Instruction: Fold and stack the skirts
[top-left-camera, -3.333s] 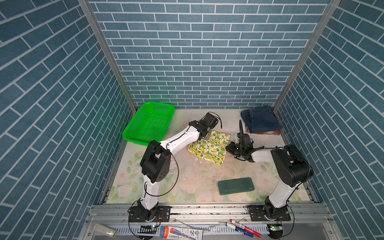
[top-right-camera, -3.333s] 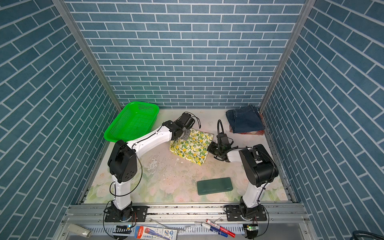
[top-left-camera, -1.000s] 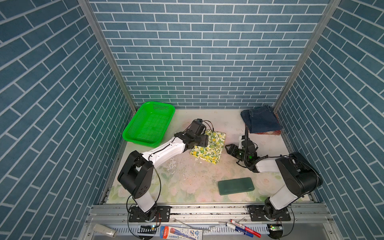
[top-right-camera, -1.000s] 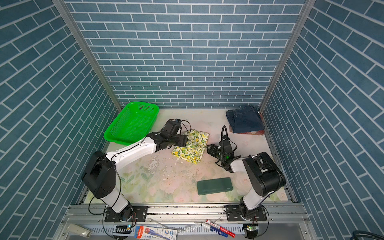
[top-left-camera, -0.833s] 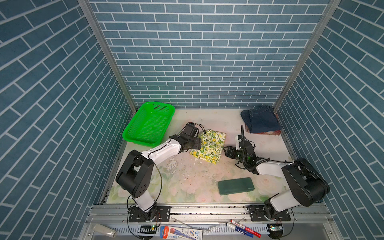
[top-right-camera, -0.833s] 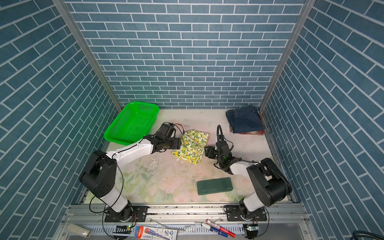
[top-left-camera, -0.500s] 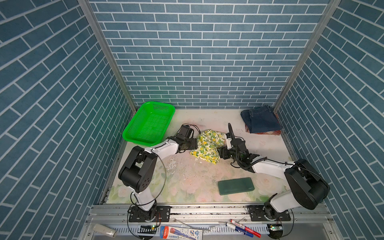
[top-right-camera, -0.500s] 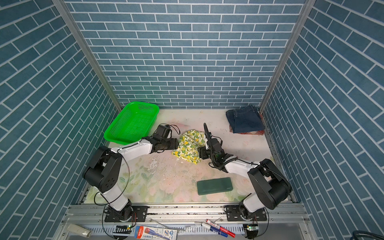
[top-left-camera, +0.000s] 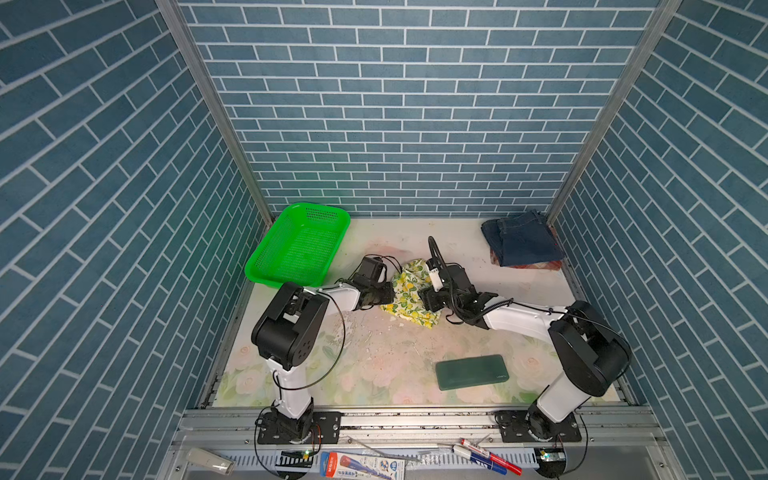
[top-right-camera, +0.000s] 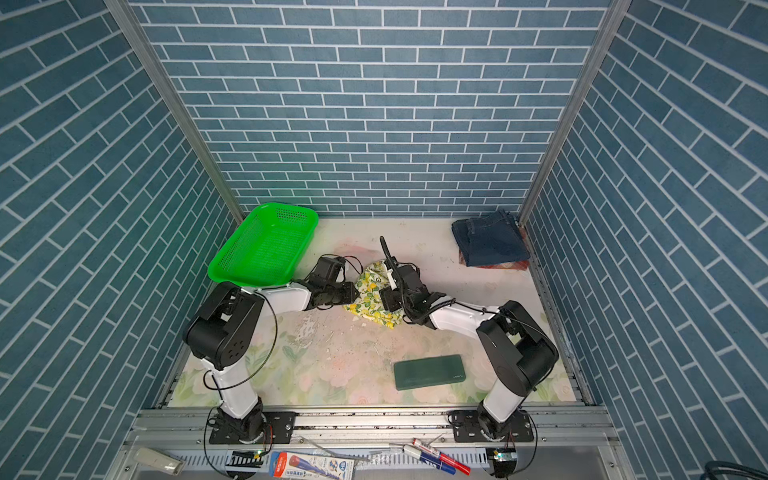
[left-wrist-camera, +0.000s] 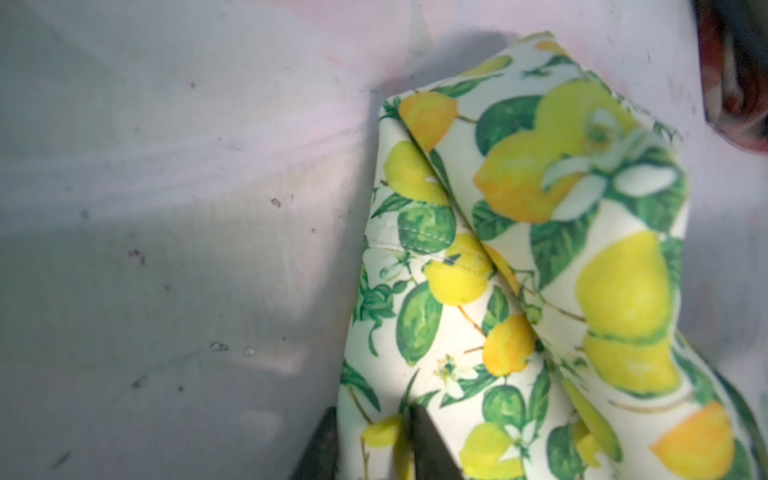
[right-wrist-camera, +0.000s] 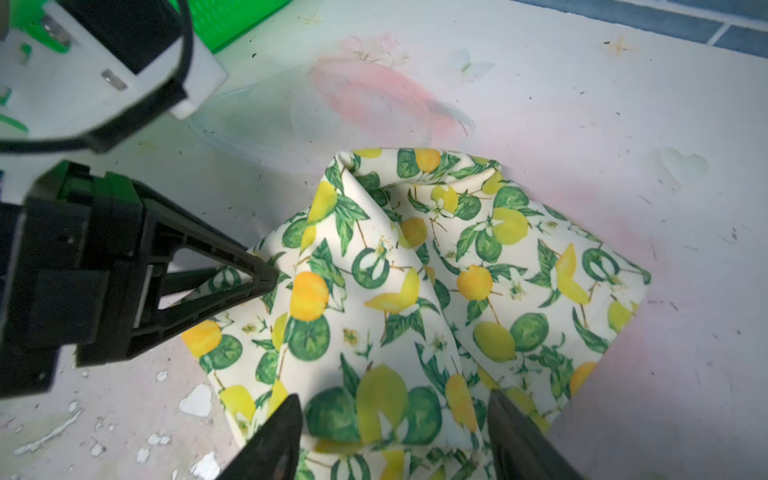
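Dark green, flat and rectangular, a slab (top-left-camera: 472, 372) lies near the front of the floral tabletop (top-left-camera: 374, 365). Mid-table sits the bunched cream skirt with lemon-and-leaf print (top-left-camera: 409, 291). The left gripper (right-wrist-camera: 264, 280) is pinched closed on its left edge; the right gripper (right-wrist-camera: 395, 444) straddles its other side, jaws wide. Far right, the folded dark blue denim skirt (top-left-camera: 521, 243) lies atop the rust-red plaid skirt (top-left-camera: 540, 264); far left stands a green plastic mesh basket (top-left-camera: 297, 249).

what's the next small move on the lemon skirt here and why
Probably close the right gripper on the lemon skirt: its jaws stand open astride the cloth's edge, while the left gripper is shut on the opposite side. With both sides pinched, the skirt could be lifted.
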